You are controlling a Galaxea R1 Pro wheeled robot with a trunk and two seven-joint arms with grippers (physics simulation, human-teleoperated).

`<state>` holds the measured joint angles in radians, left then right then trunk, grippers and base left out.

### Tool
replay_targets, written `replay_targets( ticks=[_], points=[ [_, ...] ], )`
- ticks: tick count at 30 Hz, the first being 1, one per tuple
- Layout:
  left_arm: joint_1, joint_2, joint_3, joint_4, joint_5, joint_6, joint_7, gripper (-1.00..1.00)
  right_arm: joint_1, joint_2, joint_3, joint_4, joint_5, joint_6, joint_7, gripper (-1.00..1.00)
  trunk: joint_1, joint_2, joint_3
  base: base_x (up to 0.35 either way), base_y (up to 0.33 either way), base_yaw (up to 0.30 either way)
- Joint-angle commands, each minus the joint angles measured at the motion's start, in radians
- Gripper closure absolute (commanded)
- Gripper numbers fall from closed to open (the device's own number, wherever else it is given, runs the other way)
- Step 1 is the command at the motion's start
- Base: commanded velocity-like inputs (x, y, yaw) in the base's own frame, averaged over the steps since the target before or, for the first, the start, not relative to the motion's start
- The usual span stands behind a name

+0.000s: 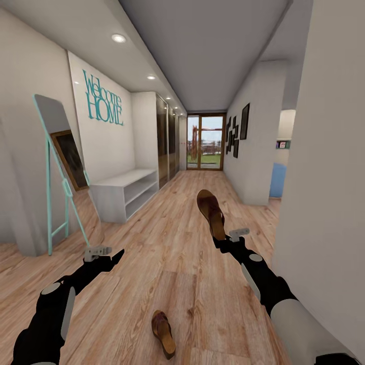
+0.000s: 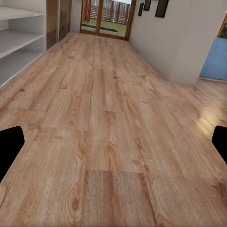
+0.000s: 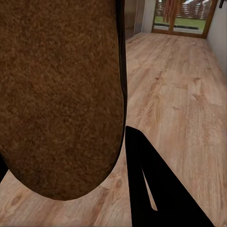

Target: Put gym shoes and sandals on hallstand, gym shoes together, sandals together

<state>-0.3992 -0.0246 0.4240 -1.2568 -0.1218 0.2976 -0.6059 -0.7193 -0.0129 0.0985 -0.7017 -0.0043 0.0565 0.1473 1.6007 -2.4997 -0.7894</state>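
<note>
One sandal on floor, one apparently gripped by right gripper.

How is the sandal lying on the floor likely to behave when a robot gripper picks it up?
The sandal on the floor looks thin and flat, so probably light. It should not roll. Gripped at one end, like the held sandal in the right gripper, it may flex slightly.

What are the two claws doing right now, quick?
Left claw: open, holding nothing.
Right claw: closed on a brown sandal.
</note>
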Motion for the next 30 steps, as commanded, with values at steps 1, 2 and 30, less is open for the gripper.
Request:
replay_targets(
  ticks=[1, 2, 30],
  points=[
    [-0.001, -0.001, 0.004, -0.001, -0.009, 0.004, -0.008, -1.0, 0.0, -0.001, 0.003, -0.002, -0.004, 0.006, -0.001, 1.0, 0.0, -0.001, -0.001, 0.0, 0.0, 0.0],
    [-0.001, -0.001, 0.004, -0.001, -0.009, 0.004, -0.008, -1.0, 0.0, -0.001, 0.003, -0.002, -0.003, 0.006, -0.001, 1.0, 0.0, -0.001, -0.001, 0.0, 0.0, 0.0],
    [-0.038, -0.144, -0.006, 0.657, 0.228, -0.491, 0.531, -1.0, -0.005, -0.003, 0.002, -0.423, 0.0, 0.459, 0.0, 1.0, 0.0, -0.001, -0.001, 0.0, 0.0, 0.0]
  ],
)
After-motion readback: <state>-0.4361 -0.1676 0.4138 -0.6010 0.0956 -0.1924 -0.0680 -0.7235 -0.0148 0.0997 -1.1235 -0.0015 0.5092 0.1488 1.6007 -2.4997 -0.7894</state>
